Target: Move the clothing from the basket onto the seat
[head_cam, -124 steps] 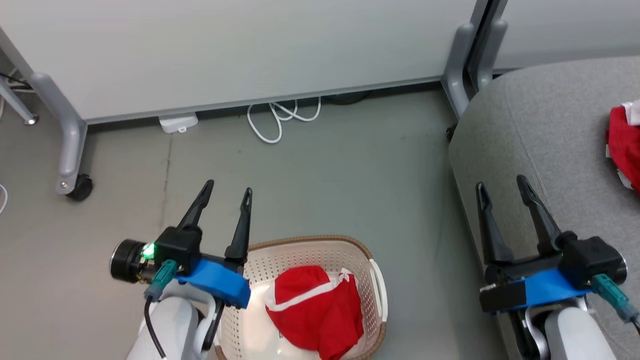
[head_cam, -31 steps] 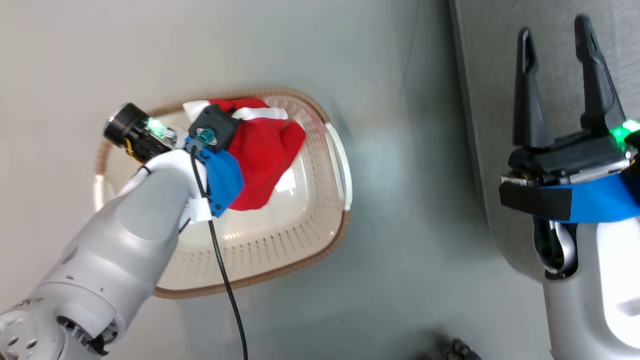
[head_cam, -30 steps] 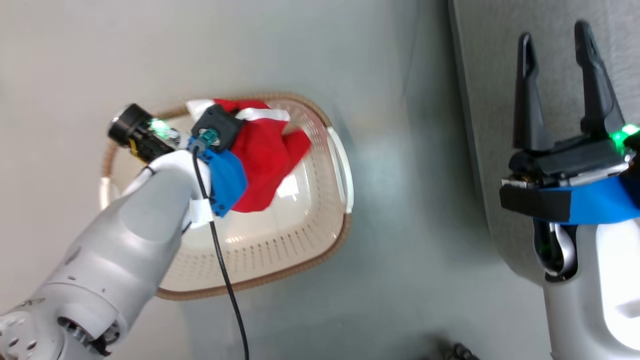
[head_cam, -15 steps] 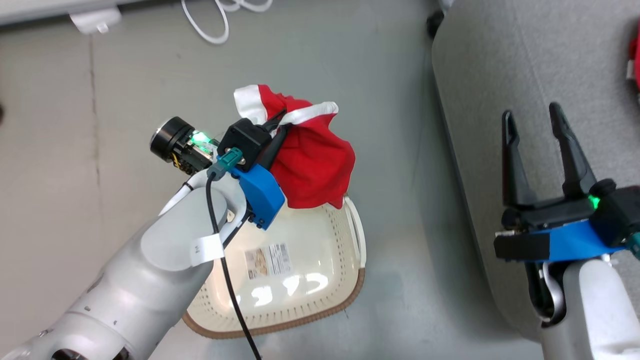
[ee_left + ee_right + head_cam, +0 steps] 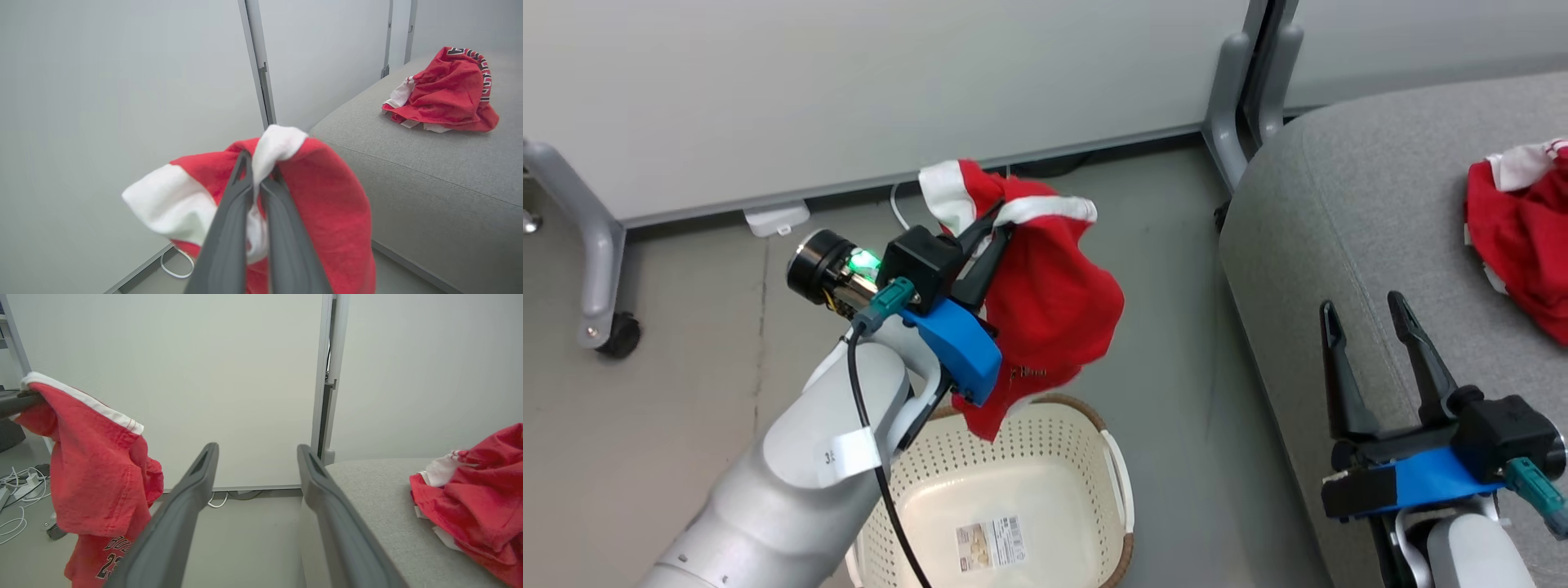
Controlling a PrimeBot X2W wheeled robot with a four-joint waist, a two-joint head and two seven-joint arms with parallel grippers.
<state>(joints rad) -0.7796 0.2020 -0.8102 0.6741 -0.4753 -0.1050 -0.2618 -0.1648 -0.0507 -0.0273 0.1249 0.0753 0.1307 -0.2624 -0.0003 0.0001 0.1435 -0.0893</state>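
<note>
Clothing (image 5: 1054,302): red, white-banded, perhaps shorts, pinched in left claw (image 5: 1007,223); right claw (image 5: 1362,302) apart.

- seat (image 5: 1339,212): plain grey.
- basket (image 5: 1045,433): cream-white, perforated walls, brown rim, white handles, printed label inside.
- held garment (image 5: 1054,310): red, white band, dark lettering near hem.
- second garment (image 5: 445,90): red, white patches, black-and-white striped trim.
- right gripper (image 5: 1362,302): dark fingers, blue mount.

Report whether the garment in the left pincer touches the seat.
Apart. The head view shows bare floor between the hanging garment and the seat; the left pincer holds it above the basket.
</note>
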